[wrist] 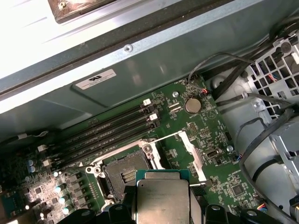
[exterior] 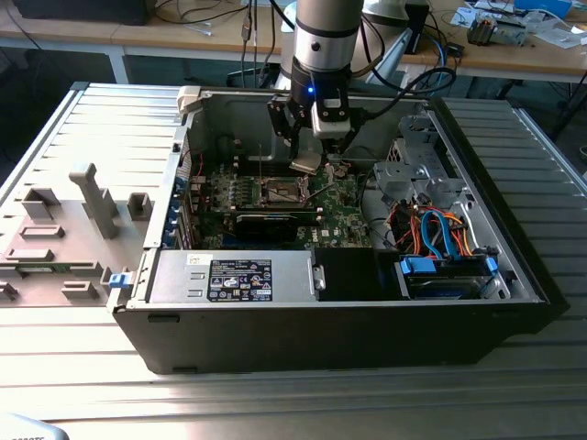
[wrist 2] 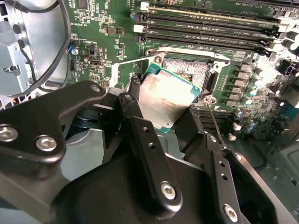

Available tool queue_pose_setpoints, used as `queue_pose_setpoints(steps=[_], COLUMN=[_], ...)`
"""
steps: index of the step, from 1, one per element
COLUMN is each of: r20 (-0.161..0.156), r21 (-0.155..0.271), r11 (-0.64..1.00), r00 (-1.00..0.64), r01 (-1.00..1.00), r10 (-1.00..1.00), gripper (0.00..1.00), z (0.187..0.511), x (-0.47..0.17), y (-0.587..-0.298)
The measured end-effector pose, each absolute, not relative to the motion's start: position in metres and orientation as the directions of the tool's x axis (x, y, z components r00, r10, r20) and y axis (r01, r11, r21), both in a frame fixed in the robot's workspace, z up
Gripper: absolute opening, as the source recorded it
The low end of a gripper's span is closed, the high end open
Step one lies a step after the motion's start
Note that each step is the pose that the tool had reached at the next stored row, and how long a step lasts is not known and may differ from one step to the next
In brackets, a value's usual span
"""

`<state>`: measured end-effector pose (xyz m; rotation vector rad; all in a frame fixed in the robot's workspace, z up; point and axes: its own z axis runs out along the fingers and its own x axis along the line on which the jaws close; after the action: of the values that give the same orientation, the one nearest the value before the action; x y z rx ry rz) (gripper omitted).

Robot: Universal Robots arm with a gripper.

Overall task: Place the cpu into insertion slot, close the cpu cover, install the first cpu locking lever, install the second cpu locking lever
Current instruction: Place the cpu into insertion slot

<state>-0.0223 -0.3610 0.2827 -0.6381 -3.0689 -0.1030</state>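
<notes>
1. The case (exterior: 514,275) lies open on the bench (exterior: 275,403). We would keep the arm clear of its walls.
2. The end effector (wrist 2: 164,105) pinches the cpu (wrist: 162,200) by two opposite edges, above the board (exterior: 341,227).
3. The slot (exterior: 280,191) is bare, with the cover (wrist: 192,158) swung off it. In the exterior view the cpu hangs at about 1 o'clock from it, not seated.
4. We judge the cpu must be squared to the slot, levelled and lowered without pressing, since the contacts would damage easily.
</notes>
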Motion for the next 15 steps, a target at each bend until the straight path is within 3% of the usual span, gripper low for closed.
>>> queue_pose_setpoints(steps=[15], r20=[0.019], r21=[0.063], r11=[0.902], r00=[-0.904], r01=[0.427], r10=[0.427], gripper=[0.54], z=[0.2821], x=[-0.0223], y=[-0.3610])
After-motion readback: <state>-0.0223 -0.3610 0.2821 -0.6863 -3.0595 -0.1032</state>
